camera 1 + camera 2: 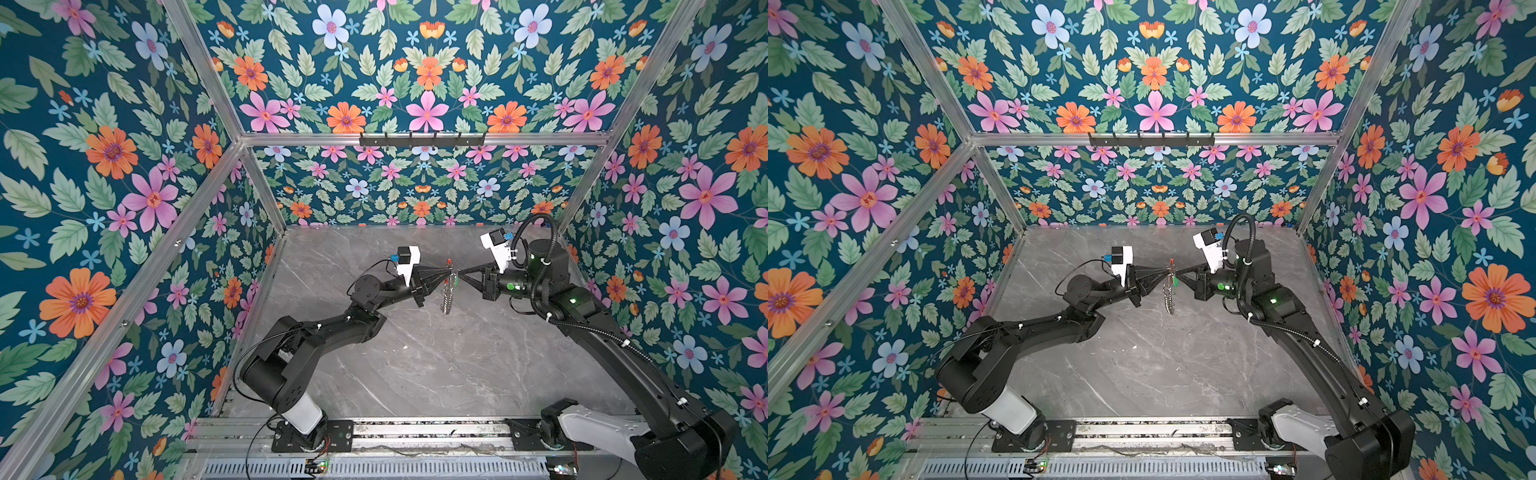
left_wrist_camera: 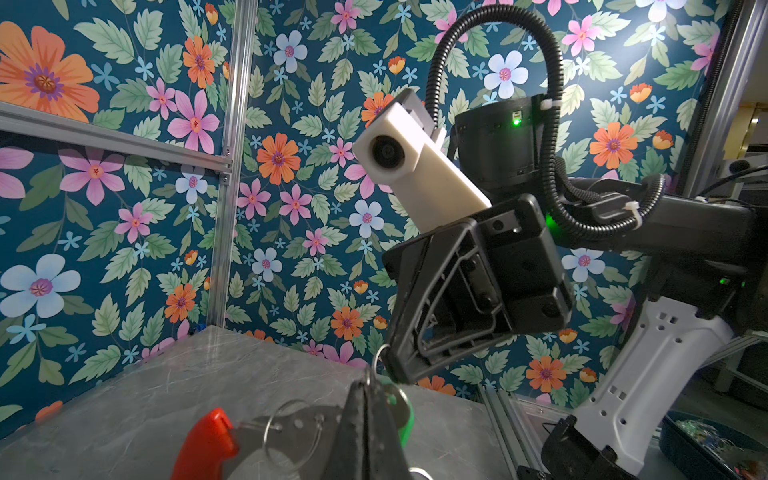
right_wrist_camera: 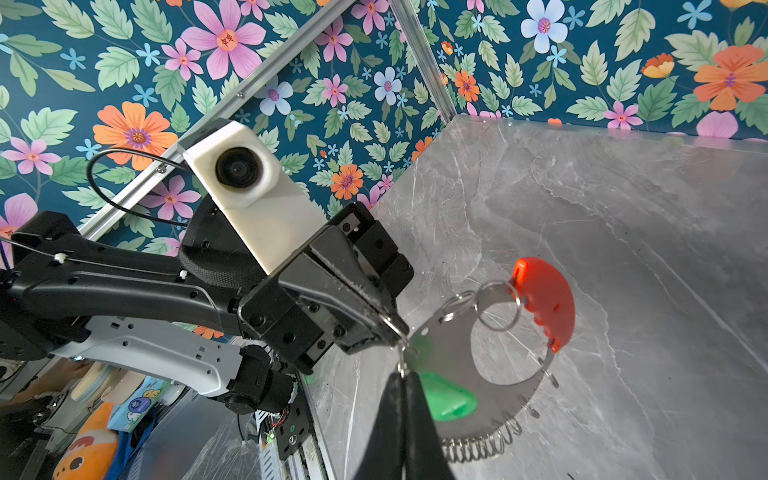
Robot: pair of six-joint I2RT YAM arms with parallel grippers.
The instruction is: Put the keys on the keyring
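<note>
Both grippers meet above the middle of the table. The keyring (image 1: 445, 301) (image 1: 1169, 301) hangs edge-on between them, well off the surface. It is a grey plate (image 3: 449, 353) with a red arc (image 3: 544, 303) and small silver loops along its rim. My left gripper (image 1: 450, 272) (image 2: 368, 384) is shut on a loop at the plate's edge. My right gripper (image 1: 460, 274) (image 3: 402, 376) is shut on a small silver loop right beside the green-headed key (image 3: 446, 401) (image 2: 405, 419). I cannot tell whether that loop carries the key.
The grey marble table (image 1: 415, 365) is boxed in by floral walls and aluminium posts. A black hook rail (image 1: 422, 140) runs along the back wall. The arms' base rail (image 1: 415, 432) lies along the front edge. A dark bin (image 2: 706, 440) sits off the table beyond the right arm.
</note>
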